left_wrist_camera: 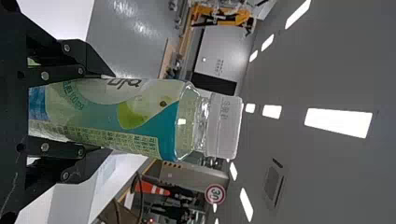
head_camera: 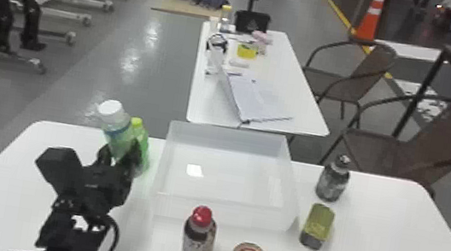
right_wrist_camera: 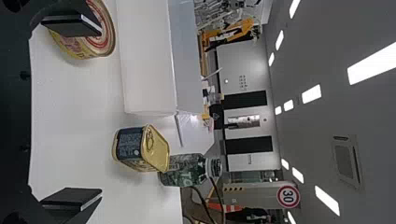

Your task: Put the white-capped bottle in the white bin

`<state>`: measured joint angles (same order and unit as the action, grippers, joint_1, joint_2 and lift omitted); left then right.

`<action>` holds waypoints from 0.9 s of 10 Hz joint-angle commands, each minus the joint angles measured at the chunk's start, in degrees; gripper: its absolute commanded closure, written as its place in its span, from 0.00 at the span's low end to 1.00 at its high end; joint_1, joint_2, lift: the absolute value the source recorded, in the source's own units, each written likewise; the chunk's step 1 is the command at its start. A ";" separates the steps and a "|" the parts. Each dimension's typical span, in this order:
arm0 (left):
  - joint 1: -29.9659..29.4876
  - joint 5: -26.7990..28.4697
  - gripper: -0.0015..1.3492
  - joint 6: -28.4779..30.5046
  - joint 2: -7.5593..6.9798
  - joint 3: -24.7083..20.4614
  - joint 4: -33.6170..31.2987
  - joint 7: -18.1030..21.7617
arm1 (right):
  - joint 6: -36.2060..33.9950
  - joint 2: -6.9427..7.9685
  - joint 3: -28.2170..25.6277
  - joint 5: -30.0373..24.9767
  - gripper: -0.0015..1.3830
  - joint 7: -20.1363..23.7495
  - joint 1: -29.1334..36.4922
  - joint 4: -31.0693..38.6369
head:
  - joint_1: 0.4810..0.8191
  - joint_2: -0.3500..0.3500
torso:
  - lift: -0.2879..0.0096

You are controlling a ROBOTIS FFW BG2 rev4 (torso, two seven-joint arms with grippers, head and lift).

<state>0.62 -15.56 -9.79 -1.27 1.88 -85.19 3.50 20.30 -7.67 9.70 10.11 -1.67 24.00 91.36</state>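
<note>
Evidently: one white-capped bottle (head_camera: 117, 131), smooth, probably thin-walled and apt to slip or dent, best taken at its labelled body, where the left gripper (left_wrist_camera: 111, 113) clasps it beside the white bin (head_camera: 223, 213); right gripper (right_wrist_camera: 101, 113) spread wide, empty.

The left gripper (head_camera: 120, 155) holds the bottle (left_wrist_camera: 126, 116) between its two black fingers (left_wrist_camera: 91, 58) — the white cap (left_wrist_camera: 225, 126) clear of them. Farther off are an orange cone (left_wrist_camera: 152, 188), a round sign (left_wrist_camera: 215, 193) and lit ceiling lights (left_wrist_camera: 338, 122).
</note>
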 commanded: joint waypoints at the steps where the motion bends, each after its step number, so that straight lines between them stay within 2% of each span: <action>1: 2.81 -0.96 0.65 1.35 -0.75 3.31 1.25 1.86 | 0.00 0.02 0.24 0.00 0.06 0.00 -0.36 -0.22 | 0.20 0.50 | 0.63; 3: 6.59 0.09 0.65 3.46 0.31 4.98 4.42 6.51 | 0.00 0.02 0.32 0.09 0.06 0.00 -0.53 -0.40 | 0.20 0.50 | 0.63; 5: 10.98 2.99 0.68 6.28 1.01 5.94 10.22 12.05 | 0.00 0.02 0.59 0.09 0.06 0.00 -0.97 -0.66 | 0.20 0.50 | 0.63; 6: 12.47 7.30 0.68 7.24 1.01 6.03 11.45 13.99 | 0.00 0.02 0.76 0.09 0.06 0.00 -1.24 -0.75 | 0.20 0.50 | 0.63; 7: 13.53 10.20 0.68 9.35 0.31 6.65 11.45 14.78 | 0.00 0.11 0.76 0.09 0.06 0.00 -1.32 -0.83 | 0.20 0.50 | 0.63; 9: 16.34 18.28 0.68 13.13 -3.21 10.34 11.36 16.27 | 0.00 0.02 0.94 0.09 0.06 0.00 -1.59 -1.01 | 0.20 0.50 | 0.63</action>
<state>16.15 0.09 2.52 -3.43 11.03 -73.76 19.75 20.30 -7.62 10.57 10.20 -1.67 22.54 90.42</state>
